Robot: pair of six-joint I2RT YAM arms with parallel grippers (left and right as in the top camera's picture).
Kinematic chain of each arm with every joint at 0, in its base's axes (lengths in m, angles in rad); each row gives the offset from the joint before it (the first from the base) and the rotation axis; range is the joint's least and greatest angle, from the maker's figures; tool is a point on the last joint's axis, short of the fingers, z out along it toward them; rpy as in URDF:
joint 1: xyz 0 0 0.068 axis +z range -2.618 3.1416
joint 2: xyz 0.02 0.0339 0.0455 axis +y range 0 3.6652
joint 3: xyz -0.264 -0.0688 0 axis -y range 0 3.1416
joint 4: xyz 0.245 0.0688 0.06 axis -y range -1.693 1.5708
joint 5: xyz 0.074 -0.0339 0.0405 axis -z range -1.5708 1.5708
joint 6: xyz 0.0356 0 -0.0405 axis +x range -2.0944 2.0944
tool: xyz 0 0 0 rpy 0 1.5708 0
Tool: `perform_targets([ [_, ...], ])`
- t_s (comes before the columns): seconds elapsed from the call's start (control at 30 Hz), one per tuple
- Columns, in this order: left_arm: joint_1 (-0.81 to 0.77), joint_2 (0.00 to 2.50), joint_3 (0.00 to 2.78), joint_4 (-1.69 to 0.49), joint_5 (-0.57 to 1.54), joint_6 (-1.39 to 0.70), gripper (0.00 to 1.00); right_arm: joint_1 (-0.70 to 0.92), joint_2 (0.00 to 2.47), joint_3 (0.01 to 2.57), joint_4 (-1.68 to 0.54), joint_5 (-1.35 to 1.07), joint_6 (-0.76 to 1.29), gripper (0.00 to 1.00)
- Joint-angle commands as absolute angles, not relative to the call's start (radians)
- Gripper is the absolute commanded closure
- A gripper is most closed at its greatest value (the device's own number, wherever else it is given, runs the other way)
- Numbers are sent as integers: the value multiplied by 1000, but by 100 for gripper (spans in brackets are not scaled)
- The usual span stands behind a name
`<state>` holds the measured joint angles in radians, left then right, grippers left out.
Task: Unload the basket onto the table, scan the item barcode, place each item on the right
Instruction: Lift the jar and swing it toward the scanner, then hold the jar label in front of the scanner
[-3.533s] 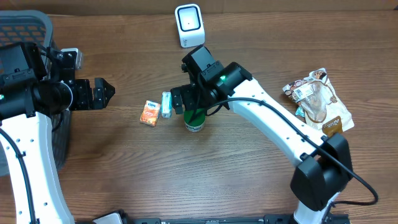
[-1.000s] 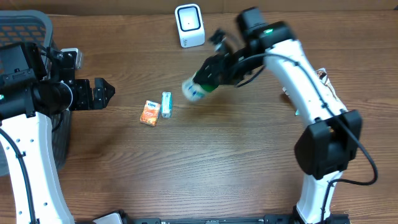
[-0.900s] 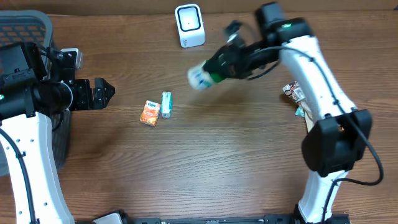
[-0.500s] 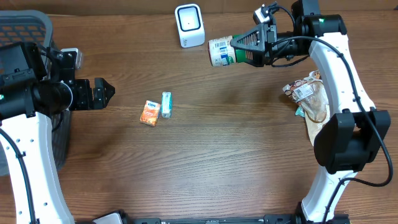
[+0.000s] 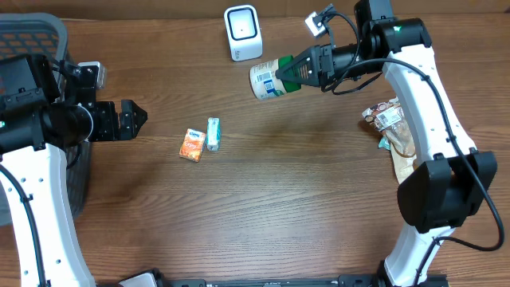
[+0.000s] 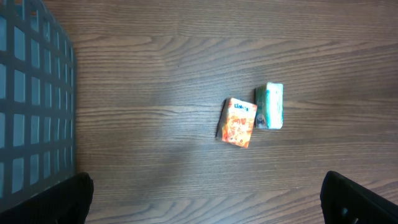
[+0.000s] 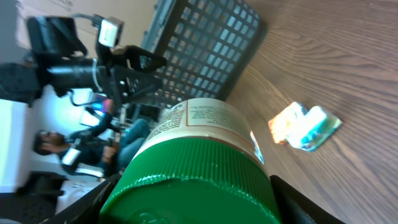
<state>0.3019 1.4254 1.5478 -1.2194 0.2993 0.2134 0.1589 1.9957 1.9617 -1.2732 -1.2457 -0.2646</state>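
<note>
- Firmly, my right gripper [image 5: 307, 68] pinched the jar [image 5: 267, 78] by its lid, near the far edge of the table [image 5: 279, 207].
- Label needed to face the scanner [image 5: 242, 32] squarely, I judged.
- My left gripper [image 5: 131, 119] stood spread.

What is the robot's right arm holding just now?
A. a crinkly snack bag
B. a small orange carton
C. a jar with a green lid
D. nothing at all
C: the right arm's jaws grip the green-lidded end of a white-labelled jar, held sideways off the table near the white scanner, while the orange carton and the snack bag lie on the wood.
</note>
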Motion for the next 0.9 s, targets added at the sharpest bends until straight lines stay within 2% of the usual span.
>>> perform_targets([
  [0.0,307,1431,1545,-1219,299,229,0,164,1938,1999,-1269,-1204,-288,53],
  [0.1,307,1431,1545,-1219,299,228,0,173,1930,1999,-1264,-1144,-288,53],
  [0.27,307,1431,1545,-1219,299,228,1,245,1911,2004,-1157,-812,-152,53],
  [0.53,307,1431,1545,-1219,299,228,0,491,1933,2028,-923,141,-106,53],
  [0.67,307,1431,1545,-1219,299,228,1,582,1995,2020,-727,482,-249,55],
  [0.87,307,1431,1545,-1219,299,228,0,594,2133,2020,-407,535,-568,57],
])
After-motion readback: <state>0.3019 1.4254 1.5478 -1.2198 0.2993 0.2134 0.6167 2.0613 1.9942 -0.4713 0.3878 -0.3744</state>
